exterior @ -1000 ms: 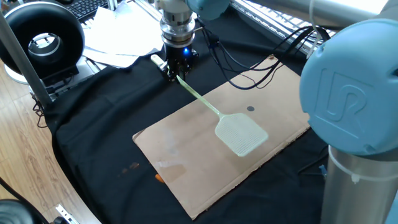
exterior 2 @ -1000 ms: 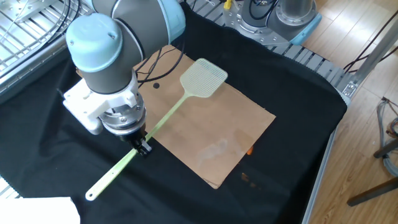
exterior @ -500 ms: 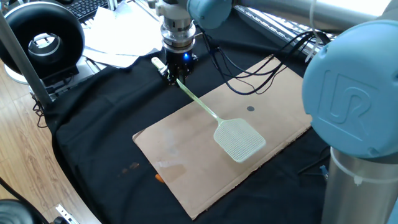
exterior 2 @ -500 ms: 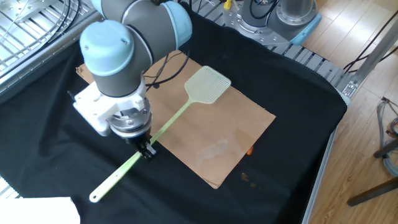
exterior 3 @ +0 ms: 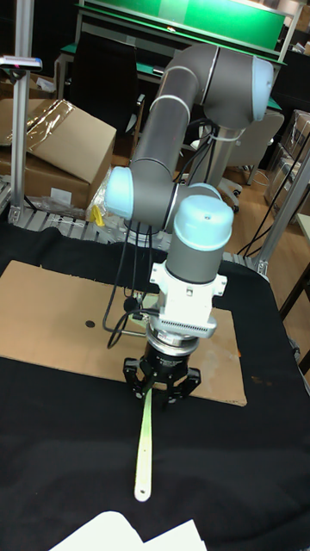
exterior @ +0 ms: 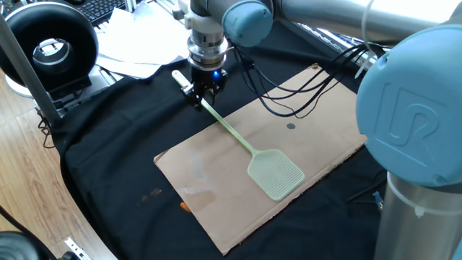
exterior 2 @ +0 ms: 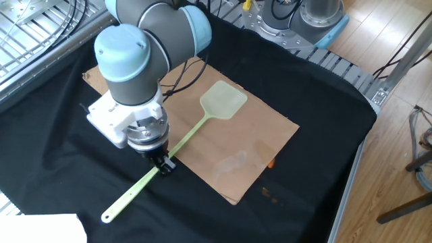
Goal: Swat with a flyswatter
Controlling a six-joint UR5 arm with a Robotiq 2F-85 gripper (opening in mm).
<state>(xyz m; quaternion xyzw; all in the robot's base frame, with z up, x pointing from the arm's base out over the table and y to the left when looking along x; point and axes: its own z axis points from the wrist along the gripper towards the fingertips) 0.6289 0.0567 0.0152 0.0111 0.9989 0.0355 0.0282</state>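
We see the gripper (exterior 2: pixel 162 165) open over the flyswatter's (exterior: pixel 245 143) handle at the cardboard's (exterior: pixel 216 195) edge, its mesh head over the cardboard; cables (exterior: pixel 303 94) trail across the far corner.

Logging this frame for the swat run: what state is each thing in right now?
gripper: open over the flyswatter's handle.
flyswatter: released, head over the cardboard sheet.
cardboard sheet: flat on the black cloth.
black cloth: spread over the table.
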